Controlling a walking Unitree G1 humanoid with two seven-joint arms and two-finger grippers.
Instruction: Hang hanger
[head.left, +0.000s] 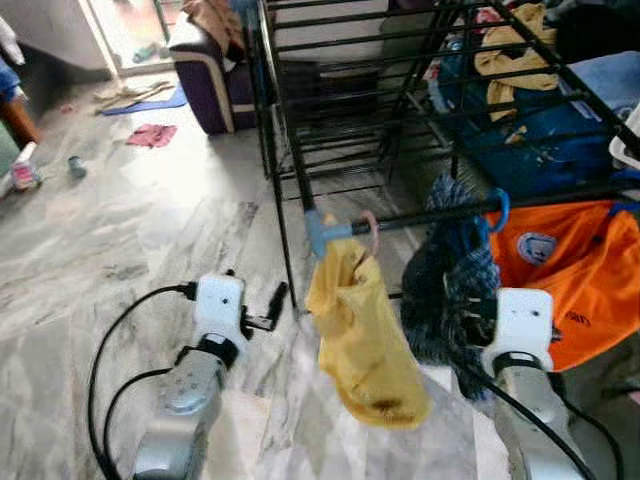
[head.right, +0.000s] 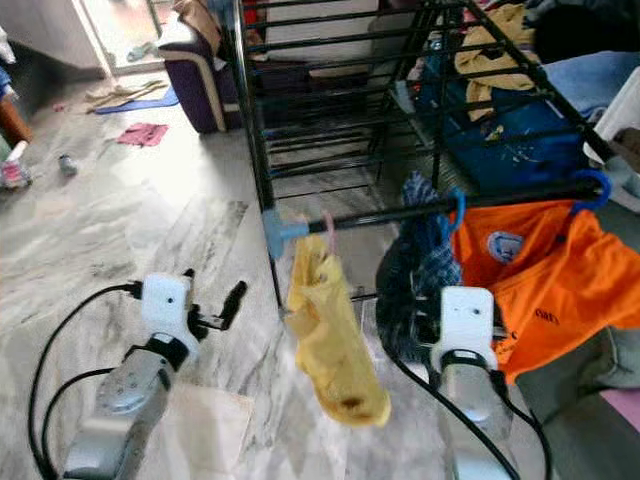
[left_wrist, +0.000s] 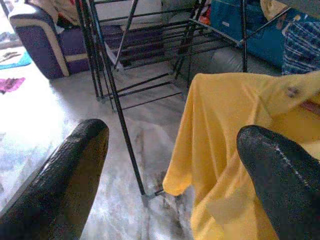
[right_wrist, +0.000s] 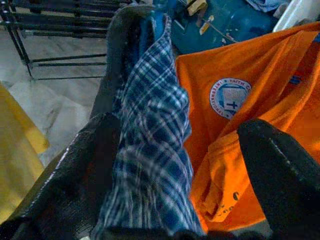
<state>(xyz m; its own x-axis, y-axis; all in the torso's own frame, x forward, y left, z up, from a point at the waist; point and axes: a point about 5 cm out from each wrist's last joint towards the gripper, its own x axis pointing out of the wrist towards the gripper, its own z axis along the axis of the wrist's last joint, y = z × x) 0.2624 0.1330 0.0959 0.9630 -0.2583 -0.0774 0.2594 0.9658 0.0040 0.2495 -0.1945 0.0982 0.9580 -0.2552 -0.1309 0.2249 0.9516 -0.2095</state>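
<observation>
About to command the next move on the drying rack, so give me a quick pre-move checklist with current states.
1. Blue plaid garment hooked on black metal rack bar: ok.
2. Right end effector open around the plaid fabric: ok.
3. Left end effector open, holding nothing: ok.
4. Yellow shirt on the bar, apart from left fingers: ok.
5. Orange T-shirt hanging beside the plaid: ok.
6. Plaid's blue hanger hook over the bar: ok.

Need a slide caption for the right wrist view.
Open right end effector facing blue plaid garment hung beside orange shirt.

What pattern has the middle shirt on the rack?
Blue and white checks, clearest in the right wrist view.
</observation>
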